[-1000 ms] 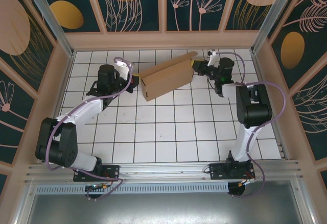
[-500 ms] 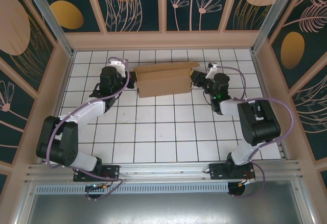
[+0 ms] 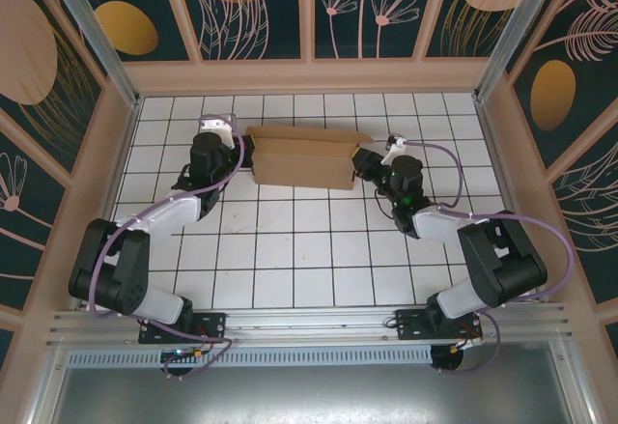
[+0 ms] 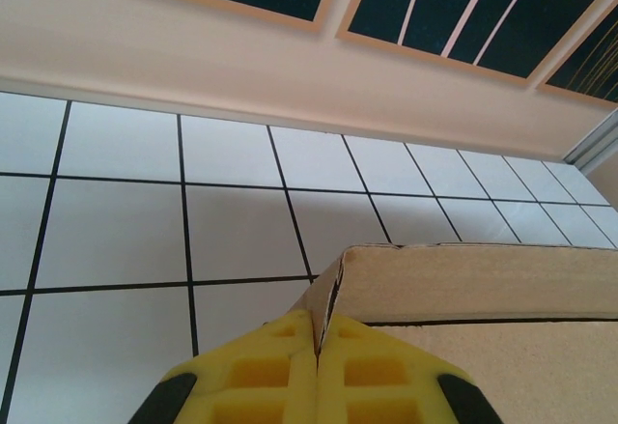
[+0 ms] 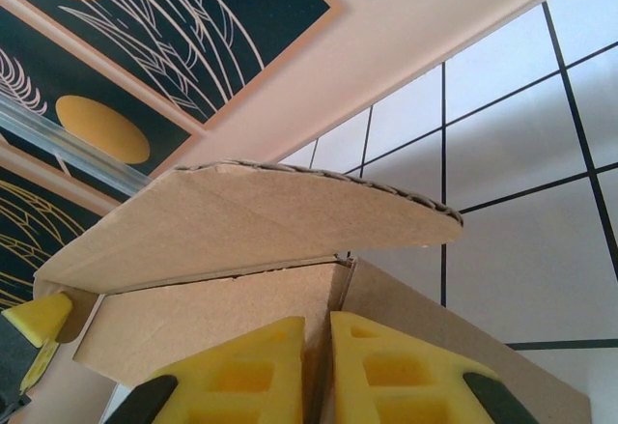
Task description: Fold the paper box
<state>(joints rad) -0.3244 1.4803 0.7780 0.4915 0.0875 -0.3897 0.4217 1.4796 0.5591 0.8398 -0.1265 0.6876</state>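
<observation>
White tiles ruled with dark lines cover the bench [image 3: 290,250]. The paper box [image 3: 304,171] lies toward its far side, about midway between left and right, with its long side running across the overhead view. It is plain brown corrugated card, partly formed into a shallow carton. A long flap [image 3: 309,136] along its far edge is not folded shut. In the right wrist view that flap is raised above the box body, and its corrugated edge is bowed.

The left pincer [image 3: 248,154] is at the box's left end. In its own camera the yellow pads [image 4: 270,366] are pressed together on a thin upright cardboard wall at the corner. The right pincer [image 3: 363,161] is at the opposite end, and its pads [image 5: 396,366] are closed on the end wall, leaving only a narrow slit between them. Both arms reach in from the near edge.

Pale wooden framing [image 3: 309,74] borders the tiles. Behind it are dark panels [image 3: 261,9] painted with leaves and orange discs.
</observation>
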